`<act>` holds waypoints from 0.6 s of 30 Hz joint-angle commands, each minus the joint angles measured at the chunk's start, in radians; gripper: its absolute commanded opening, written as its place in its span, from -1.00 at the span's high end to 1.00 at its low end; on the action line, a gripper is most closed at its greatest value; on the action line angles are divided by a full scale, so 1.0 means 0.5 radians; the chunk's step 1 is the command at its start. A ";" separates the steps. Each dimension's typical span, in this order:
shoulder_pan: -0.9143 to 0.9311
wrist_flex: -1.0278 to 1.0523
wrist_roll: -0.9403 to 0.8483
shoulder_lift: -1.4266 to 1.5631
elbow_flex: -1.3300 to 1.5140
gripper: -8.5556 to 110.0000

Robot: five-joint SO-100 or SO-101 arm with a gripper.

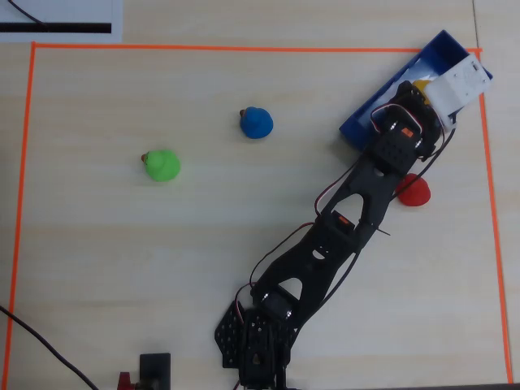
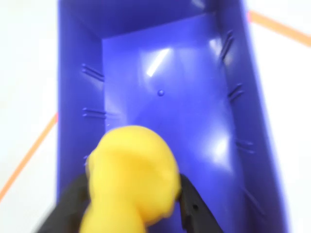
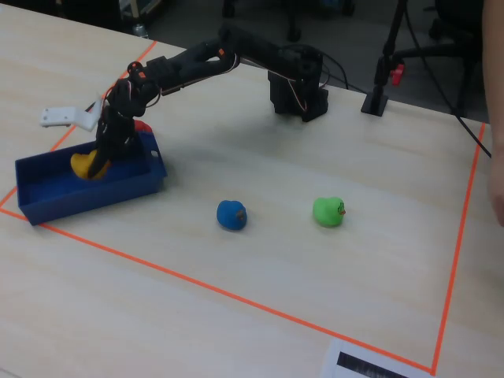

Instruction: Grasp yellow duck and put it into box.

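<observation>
box point(image 2: 243, 121) floor open ahead, walls hem both sides, red duck point(image 1: 415, 192) beside arm

We look down on a table point(image 1: 122, 268) with a taped border. The arm's base sits at six o'clock in the overhead view, and the arm reaches toward one o'clock, where the box point(image 1: 435, 50) lies in the corner of the border. The pincer point(image 2: 133, 204) is over the box's inside, with the duck point(image 2: 131, 177) between its fingers, above the box floor. A second duck point(image 1: 415, 191) sits on the table just beside the arm, at five o'clock from the box. A third duck point(image 1: 257, 123) rests near the centre, at nine o'clock from the box. A fourth duck point(image 1: 162, 165) lies at eight o'clock from the third, well apart from the box.
</observation>
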 commanded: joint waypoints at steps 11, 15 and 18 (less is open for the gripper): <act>0.098 0.046 0.420 0.706 -0.009 0.85; -0.015 0.227 0.586 1.359 0.249 0.85; -0.209 0.236 0.531 1.914 0.776 0.85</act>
